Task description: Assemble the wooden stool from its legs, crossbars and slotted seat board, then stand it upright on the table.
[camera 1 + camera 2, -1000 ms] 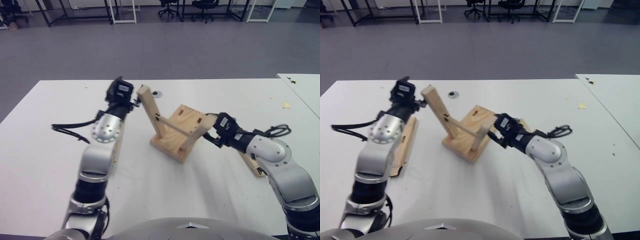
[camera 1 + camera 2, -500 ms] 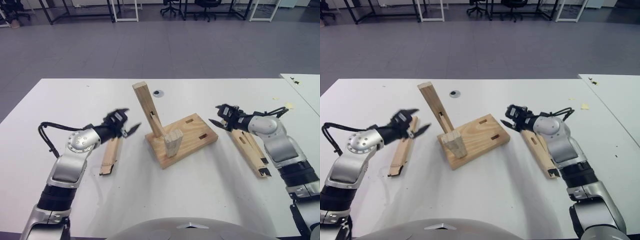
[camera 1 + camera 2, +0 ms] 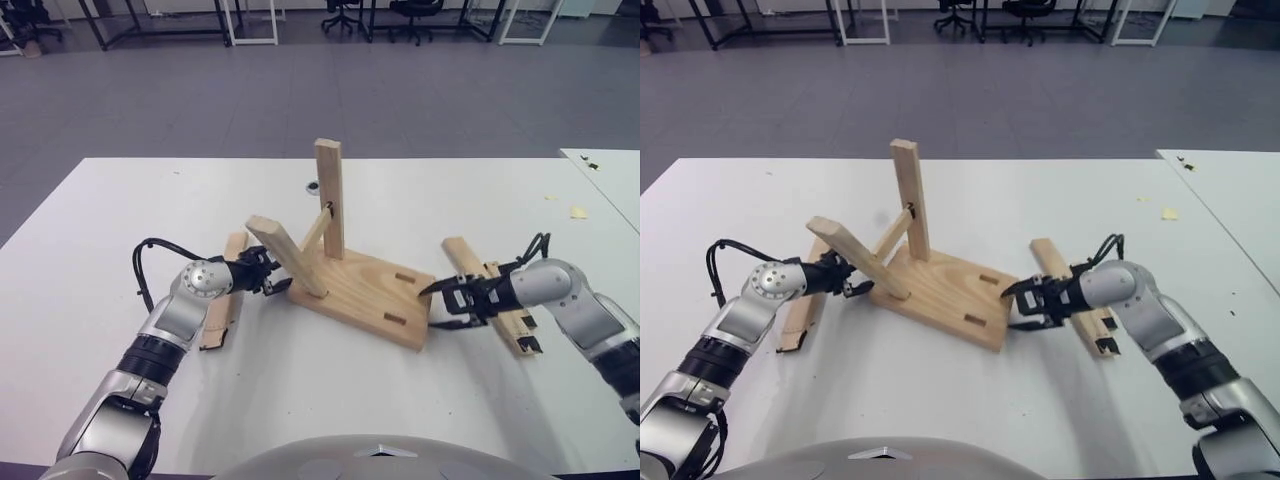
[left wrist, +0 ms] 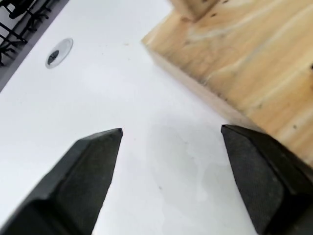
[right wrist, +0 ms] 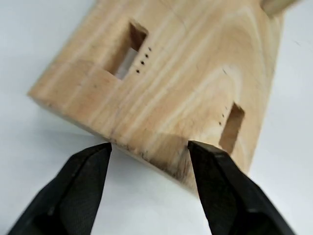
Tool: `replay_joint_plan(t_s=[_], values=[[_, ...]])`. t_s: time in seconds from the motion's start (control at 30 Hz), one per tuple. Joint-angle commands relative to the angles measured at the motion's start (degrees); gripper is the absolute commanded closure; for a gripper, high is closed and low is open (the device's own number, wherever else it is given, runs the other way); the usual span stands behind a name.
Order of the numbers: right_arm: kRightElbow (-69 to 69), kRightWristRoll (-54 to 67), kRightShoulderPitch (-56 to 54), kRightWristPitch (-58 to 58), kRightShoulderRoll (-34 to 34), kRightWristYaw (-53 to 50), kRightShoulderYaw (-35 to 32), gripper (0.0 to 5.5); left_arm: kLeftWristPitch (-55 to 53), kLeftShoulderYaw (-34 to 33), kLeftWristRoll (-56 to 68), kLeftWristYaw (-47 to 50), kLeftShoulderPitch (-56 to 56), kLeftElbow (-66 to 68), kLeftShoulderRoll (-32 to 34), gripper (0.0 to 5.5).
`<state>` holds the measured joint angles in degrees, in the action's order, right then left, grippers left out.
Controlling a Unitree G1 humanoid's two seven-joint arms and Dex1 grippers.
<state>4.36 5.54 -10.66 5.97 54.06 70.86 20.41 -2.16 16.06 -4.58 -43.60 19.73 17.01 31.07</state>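
Right gripper (image 3: pixel 430 308) facing seat board (image 3: pixel 360 295), legs (image 3: pixel 462 258) beside

The seat board (image 3: pixel 365 295) has turned and lies flat. One leg (image 3: pixel 330 200) now stands straight up and the other leg (image 3: pixel 285 255) leans left. The left gripper (image 3: pixel 280 284) moved in beside the leaning leg. The right gripper (image 3: pixel 431 306) came to the board's right edge

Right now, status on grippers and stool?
Left gripper open beside seat board; right gripper open at its other end. Two legs slotted, two slots empty. Loose pieces lie either side.
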Motion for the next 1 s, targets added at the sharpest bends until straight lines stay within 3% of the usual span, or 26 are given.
replay_joint_plan(t_s=[0.03, 0.13, 0.33, 0.43, 0.6, 0.73, 0.9, 1.0], values=[[7.61, 8.84, -5.17, -11.12, -0.38, -1.75, -7.62, 2.56, 8.60, -6.58, 2.22, -0.31, 2.09, 5.31, 4.38, 1.76], [-10.98, -4.57, -15.96, -7.52, -7.18, -12.29, -4.24, 2.56, 6.69, -8.62, 7.53, -5.72, -4.42, -6.02, 6.39, 1.76], [-33.56, -19.12, -19.62, 4.92, -17.66, -17.63, 7.13, 2.56, 1.28, 0.45, 3.33, -11.94, -11.99, -15.67, 8.00, 1.76], [-30.11, -14.88, -16.41, 5.89, -16.39, -11.06, 6.25, 2.56, 0.63, 3.04, -1.16, -8.65, -8.64, -10.47, 4.77, 1.76], [-14.66, -6.16, -9.71, -2.59, -14.45, -4.05, 3.40, 2.56, 4.72, 0.33, -0.96, 0.82, -1.05, 1.07, -3.12, 1.76], [-4.66, -7.19, -3.29, -9.08, -16.91, -16.75, -3.56, 2.56, 6.64, -2.92, 1.04, 3.76, -0.50, 0.86, -4.85, 1.76], [4.35, -1.98, 2.27, -29.69, -21.20, -36.50, -25.93, 2.56, -0.39, -9.74, 4.88, 4.79, -10.46, -15.69, -1.50, 1.76], [-0.93, -0.80, 6.10, -33.17, -20.92, -41.59, -33.95, 2.56, -5.88, -12.68, 7.38, 6.96, -15.63, -24.67, -2.67, 1.76]])
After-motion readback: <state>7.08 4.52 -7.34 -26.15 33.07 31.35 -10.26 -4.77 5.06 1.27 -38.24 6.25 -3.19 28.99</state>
